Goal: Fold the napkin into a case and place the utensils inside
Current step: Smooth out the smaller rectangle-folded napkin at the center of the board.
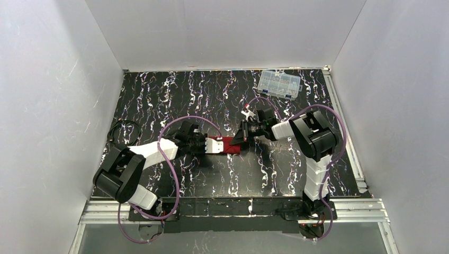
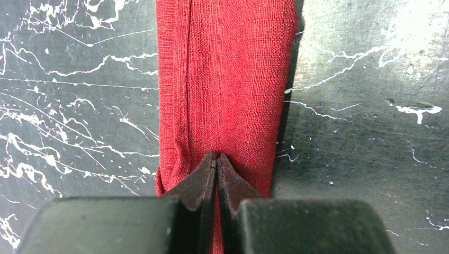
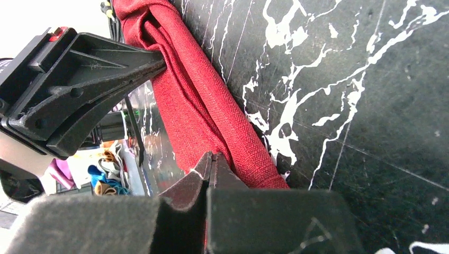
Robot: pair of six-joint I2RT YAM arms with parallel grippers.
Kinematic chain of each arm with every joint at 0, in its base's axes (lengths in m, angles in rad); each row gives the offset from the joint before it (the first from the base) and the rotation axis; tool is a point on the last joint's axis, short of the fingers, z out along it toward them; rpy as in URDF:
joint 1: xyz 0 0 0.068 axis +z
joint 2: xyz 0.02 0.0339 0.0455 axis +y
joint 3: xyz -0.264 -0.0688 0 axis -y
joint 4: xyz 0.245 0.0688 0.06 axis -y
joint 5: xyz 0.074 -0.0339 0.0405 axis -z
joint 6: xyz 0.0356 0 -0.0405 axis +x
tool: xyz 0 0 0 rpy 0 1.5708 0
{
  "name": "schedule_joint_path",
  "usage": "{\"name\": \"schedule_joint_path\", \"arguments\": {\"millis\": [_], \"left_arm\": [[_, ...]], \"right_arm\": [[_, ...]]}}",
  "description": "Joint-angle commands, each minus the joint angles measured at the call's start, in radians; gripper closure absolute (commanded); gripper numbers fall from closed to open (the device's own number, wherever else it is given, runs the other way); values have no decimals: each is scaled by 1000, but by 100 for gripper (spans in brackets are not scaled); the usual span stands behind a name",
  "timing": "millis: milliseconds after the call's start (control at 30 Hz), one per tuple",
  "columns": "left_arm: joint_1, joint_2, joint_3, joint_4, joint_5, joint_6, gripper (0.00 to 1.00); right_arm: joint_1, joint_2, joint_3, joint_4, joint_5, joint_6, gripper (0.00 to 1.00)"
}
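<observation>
One napkin [image 1: 226,144], two grippers, one clear box [image 1: 279,83] at far edge. Napkin folded into narrow oblong, lying mid-table between my fingers. My left gripper [image 2: 216,161] clamped tight on one end. My right gripper [image 3: 212,159] clamped tight on other end, cloth caught between tips. Cloth deep red, matte, coarse weave, layered lengthwise, long straight crease. Table [image 1: 159,95] black, glossy, white marbling.

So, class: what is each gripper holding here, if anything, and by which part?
Both hold the folded red napkin. The left gripper is pinched shut on one short end, and the right gripper is pinched shut on the opposite end.
</observation>
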Motion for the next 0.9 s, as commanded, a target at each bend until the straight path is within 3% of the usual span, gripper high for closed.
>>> {"name": "schedule_joint_path", "arguments": {"millis": [0, 100, 267, 400, 600, 733, 800, 867], "left_arm": [[3, 10, -48, -126, -45, -11, 100], [2, 6, -48, -129, -46, -13, 100], [2, 8, -48, -128, -47, -16, 100], [2, 8, -49, -128, -50, -16, 100], [2, 7, -55, -124, -56, -8, 100], [2, 6, -60, -120, -58, -2, 100], [2, 6, -63, -119, -61, 5, 100], [2, 4, -65, -116, -63, 6, 100]], "right_arm": [[-24, -55, 15, 6, -18, 0, 99], [-25, -169, 53, 20, -31, 37, 99], [39, -207, -15, 308, -76, 260, 99], [110, -125, -80, 468, -114, 350, 99], [84, 83, -137, 843, -190, 560, 99], [56, 145, -138, 778, -181, 506, 99], [50, 143, -125, 621, -153, 391, 99], [50, 117, -82, 290, -92, 202, 99]]}}
